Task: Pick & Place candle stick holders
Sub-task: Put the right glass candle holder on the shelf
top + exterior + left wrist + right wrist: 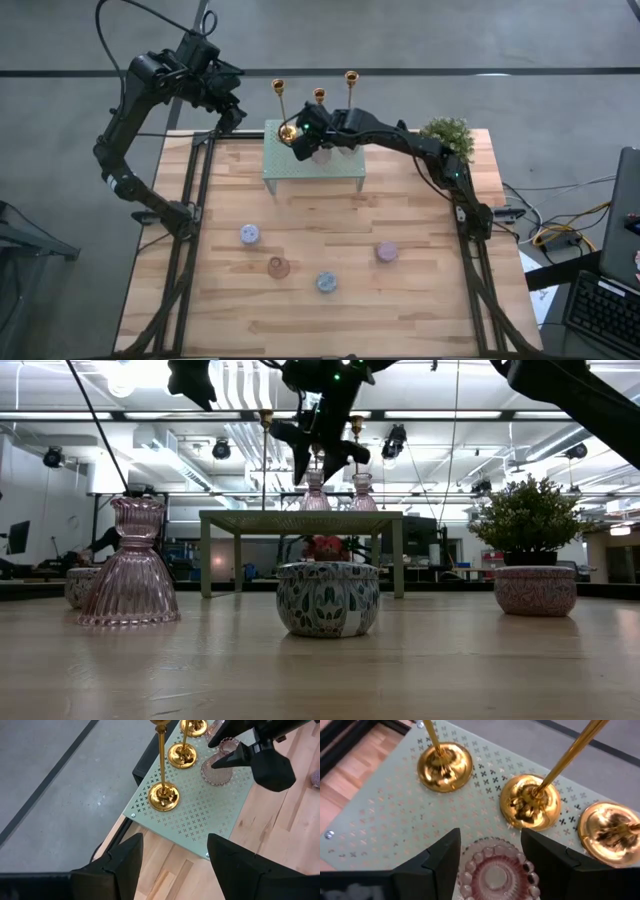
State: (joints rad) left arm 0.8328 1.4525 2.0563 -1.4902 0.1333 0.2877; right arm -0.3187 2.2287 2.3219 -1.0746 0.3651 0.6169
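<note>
Gold candlesticks [530,802]: three, upright on green stand [290,172], far bench [330,300]. Right tool [487,852]: jaws apart, holding nothing, above pink glass holder [495,870]. Left tool [172,855]: wide, empty, far left.

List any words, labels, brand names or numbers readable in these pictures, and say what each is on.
None can be read.
The raised green shelf carries only a pattern of small crosses, no lettering.
The three gold candlesticks and the pink glass holder are unmarked.
The patterned candle pot shows a leaf design, no legible label.
</note>
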